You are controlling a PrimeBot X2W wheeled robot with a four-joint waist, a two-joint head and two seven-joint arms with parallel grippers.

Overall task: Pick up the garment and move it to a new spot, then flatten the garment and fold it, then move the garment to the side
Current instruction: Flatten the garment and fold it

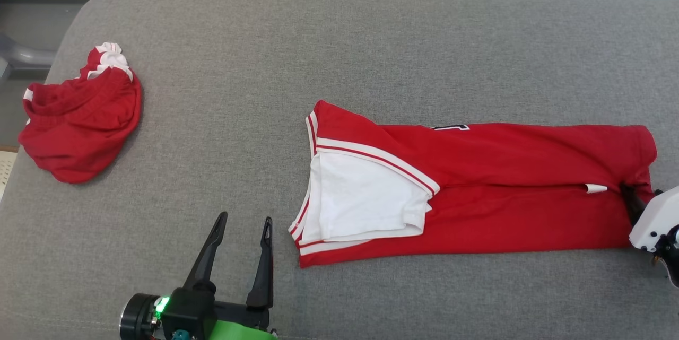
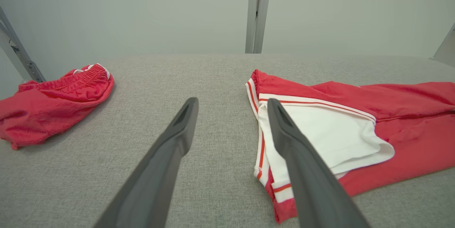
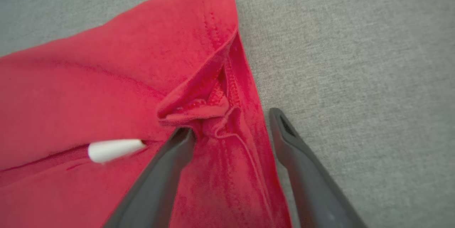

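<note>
The garment (image 1: 493,191), a red jersey with white trim and a white sleeve on top, lies folded lengthwise across the middle and right of the grey padded surface (image 1: 339,43). My right gripper (image 3: 231,125) is open at the garment's right end. One of its fingers rests on the bunched red hem (image 3: 199,110), the other stands over bare grey fabric beside the edge. In the head view the right gripper (image 1: 631,199) shows as a white wrist and a dark finger. My left gripper (image 1: 245,219) is open and holds nothing, just left of the garment's (image 2: 341,135) sleeve end.
A second red piece of clothing (image 1: 79,117) with an elastic waistband lies crumpled at the far left, near the surface's edge. A small white tag (image 1: 595,188) pokes out of the jersey's fold. A grey wall with a vertical post (image 2: 257,11) stands behind.
</note>
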